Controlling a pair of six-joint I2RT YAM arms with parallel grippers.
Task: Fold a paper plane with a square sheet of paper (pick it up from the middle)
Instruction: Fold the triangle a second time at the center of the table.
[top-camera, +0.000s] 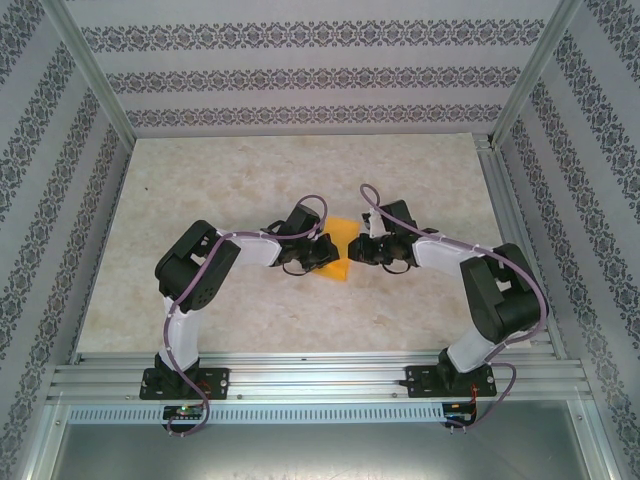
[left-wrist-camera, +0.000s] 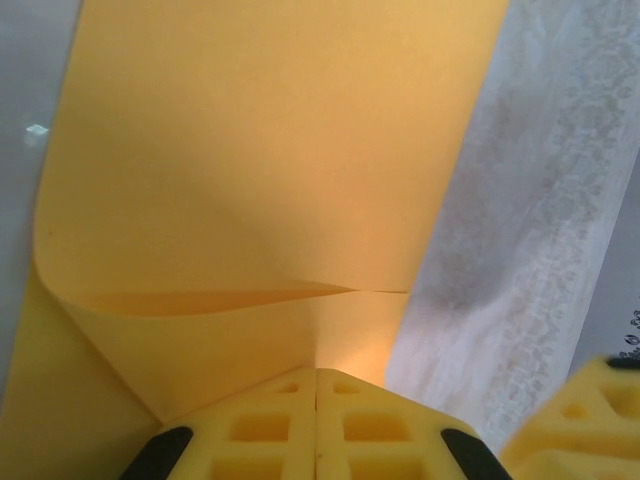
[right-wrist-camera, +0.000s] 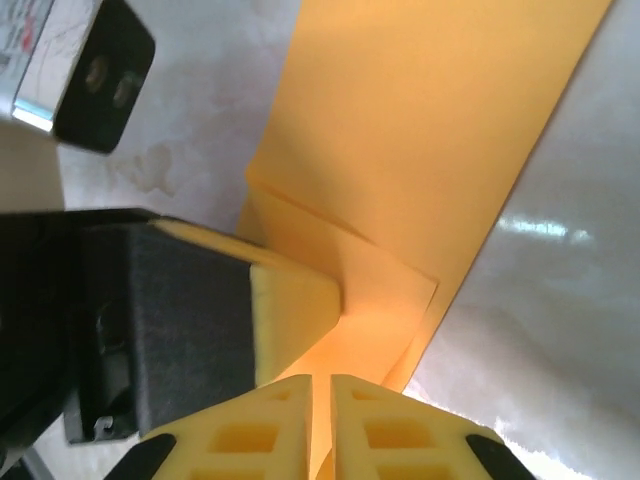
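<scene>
left claw (left-wrist-camera: 317, 378) and right claw (right-wrist-camera: 320, 385) reach over the creased sheet of paper (left-wrist-camera: 270, 150) from opposite sides.

Paper (left-wrist-camera: 260, 150): matt, smooth, creased; fingers (left-wrist-camera: 260, 430): matt moulded plastic, latticed; table (top-camera: 200, 180) beneath fingers: glossy, marbled; frame (top-camera: 320, 378): brushed metal.

Top view: the left tool (top-camera: 322, 250) and right tool (top-camera: 362, 246) cover the middle of the sheet (top-camera: 345, 235). Its folds are too small to tell, as is how the jaws stand.

Left wrist view: the sheet runs past the top, left and bottom edges. A blurred yellow finger (left-wrist-camera: 580, 420) is cut off at the bottom right corner.

Right wrist view: the sheet runs past the top edge, and its near part is hidden behind the fingers (right-wrist-camera: 270, 430). A dark block (right-wrist-camera: 95, 75) is cut off at the top edge.
</scene>
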